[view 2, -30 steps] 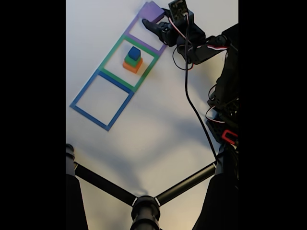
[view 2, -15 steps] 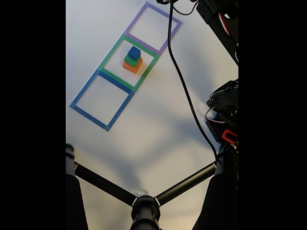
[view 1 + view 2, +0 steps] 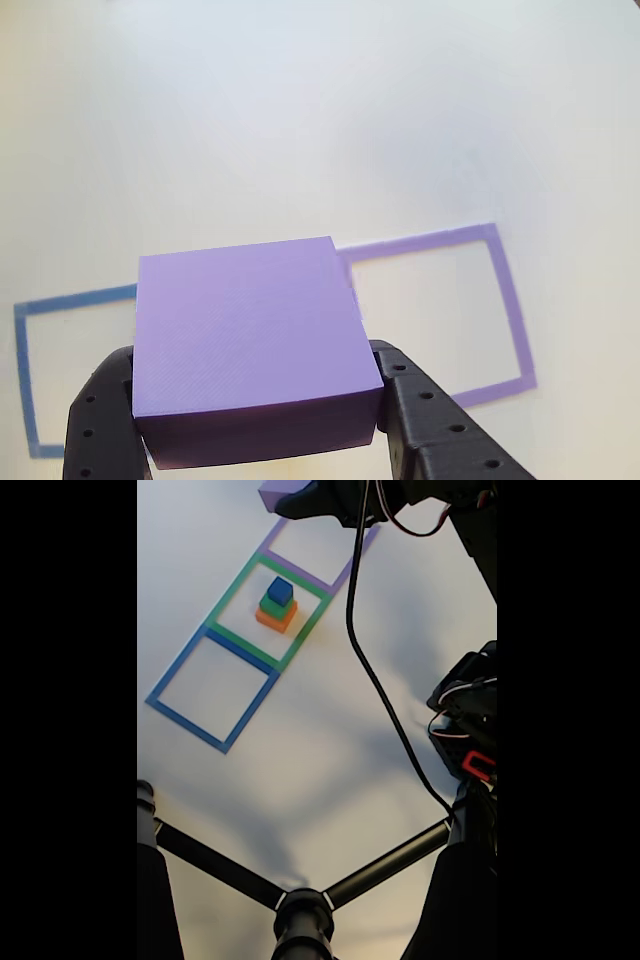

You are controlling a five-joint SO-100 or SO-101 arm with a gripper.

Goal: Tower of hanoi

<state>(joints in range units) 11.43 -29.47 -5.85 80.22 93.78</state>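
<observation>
In other view, pincer (image 3: 262, 425) pinches purple block (image 3: 250, 340) above bench; fixed view adds blue/green/orange stack (image 3: 278, 604) in green square (image 3: 232, 585).

The purple block (image 3: 250, 340) at the lower centre of the other view looks like matt printed plastic with a fine ribbed texture, the black fingers (image 3: 430, 420) gripping it are perforated matt plastic, and the white table (image 3: 300, 120) is smooth and faintly sheened.
</observation>
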